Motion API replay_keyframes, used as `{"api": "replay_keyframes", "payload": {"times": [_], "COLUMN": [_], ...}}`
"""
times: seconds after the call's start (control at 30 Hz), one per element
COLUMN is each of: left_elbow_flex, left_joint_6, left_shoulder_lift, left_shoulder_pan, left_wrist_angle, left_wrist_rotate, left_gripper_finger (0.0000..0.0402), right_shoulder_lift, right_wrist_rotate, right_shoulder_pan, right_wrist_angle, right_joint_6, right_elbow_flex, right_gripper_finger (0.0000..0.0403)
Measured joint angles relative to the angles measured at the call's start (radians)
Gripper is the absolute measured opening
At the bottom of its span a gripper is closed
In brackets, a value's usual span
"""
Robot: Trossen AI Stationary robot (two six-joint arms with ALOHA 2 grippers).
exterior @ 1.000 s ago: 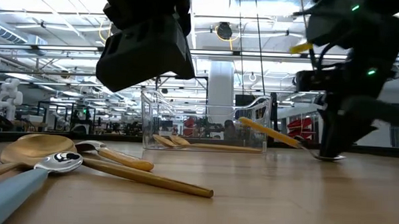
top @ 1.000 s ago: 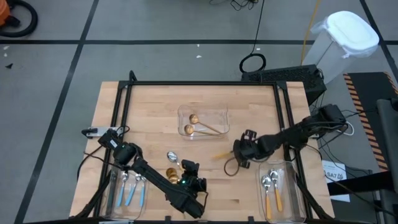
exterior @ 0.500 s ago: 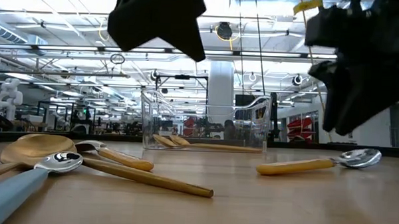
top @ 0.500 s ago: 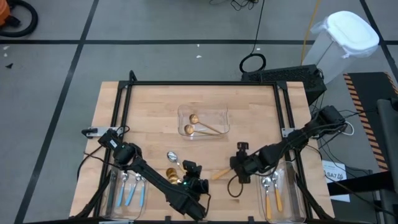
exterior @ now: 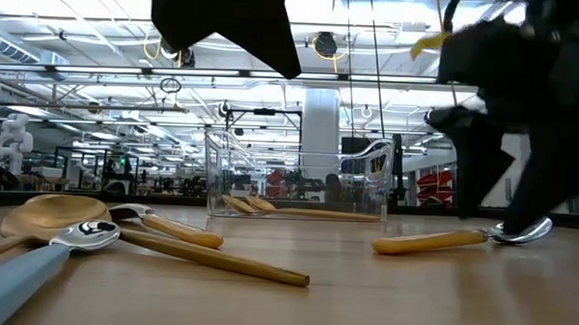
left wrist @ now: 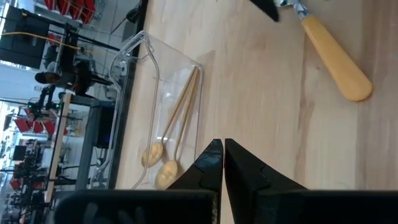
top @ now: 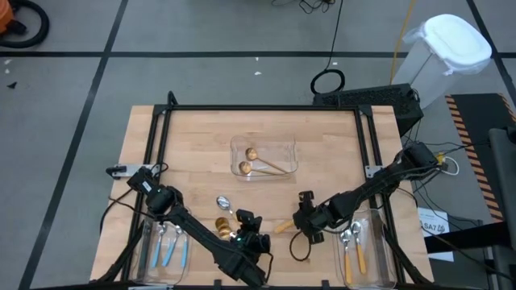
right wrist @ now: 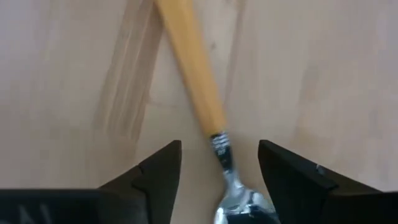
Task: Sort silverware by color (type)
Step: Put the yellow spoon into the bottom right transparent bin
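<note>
An orange-handled spoon (top: 284,226) lies flat on the table, handle (right wrist: 189,74) away from my right gripper (right wrist: 219,168). That gripper is open, a finger on either side of the spoon's neck, and I see no touch. My left gripper (left wrist: 222,155) hangs shut and empty above the table near the front (top: 251,234). Below and left of it lie loose spoons: a gold one (exterior: 56,212), a blue-handled one (exterior: 35,265) and an orange-handled one (exterior: 171,231).
A clear tray (top: 263,159) at mid-table holds two gold spoons (left wrist: 165,158). A tray at the near left (top: 165,248) holds blue-handled spoons, and one at the near right (top: 355,246) holds orange-handled spoons. A black frame (top: 262,108) rims the table.
My right gripper has gone toward the table's near edge and a little left, rolling as it went. It carried the orange-handled spoon tilted, handle up, then let it go. The spoon now lies flat, and the fingers stand apart over its neck.
</note>
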Motion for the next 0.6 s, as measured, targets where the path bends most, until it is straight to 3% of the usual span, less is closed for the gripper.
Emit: {"api": "replay_keyframes", "payload": {"times": [0.23, 0.47, 0.6], "left_elbow_flex": [0.0, 0.0, 0.0], "left_joint_6": [-0.002, 0.001, -0.001], "left_shoulder_lift": [0.0, 0.0, 0.0], "left_shoulder_pan": [0.001, 0.001, 0.001], "left_wrist_angle": [-0.002, -0.002, -0.002], "left_wrist_rotate": [0.0, -0.002, -0.003], "left_gripper_finger": [0.0019, 0.0019, 0.0019], "right_shoulder_lift": [0.071, 0.076, 0.07], "right_wrist_rotate": [-0.035, -0.058, -0.054], "right_shoulder_pan": [-0.016, -0.019, -0.015], "right_wrist_angle": [-0.019, -0.012, 0.008], "right_joint_6": [0.024, 0.027, 0.041], "right_elbow_flex": [0.005, 0.004, 0.009], "right_gripper_finger": [0.0166, 0.0023, 0.0021]}}
